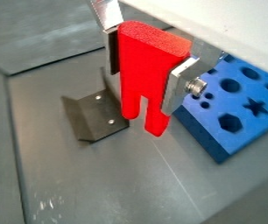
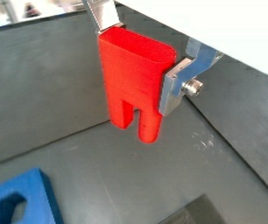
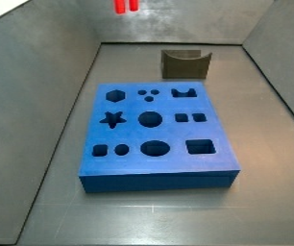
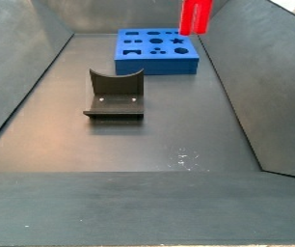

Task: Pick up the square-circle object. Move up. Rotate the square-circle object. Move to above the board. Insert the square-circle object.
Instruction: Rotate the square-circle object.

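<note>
My gripper is shut on the square-circle object, a bright red peg with a groove splitting its lower end into two prongs. The silver fingers clamp its two sides, and it hangs prongs down, well above the floor. In a wrist view the gripper holds the peg the same way. In both side views only the peg shows, at the top edge. The blue board lies flat on the floor, its shaped holes empty; its edge also shows in both wrist views.
The dark fixture stands empty on the floor near the board. Grey sloping walls enclose the floor on all sides.
</note>
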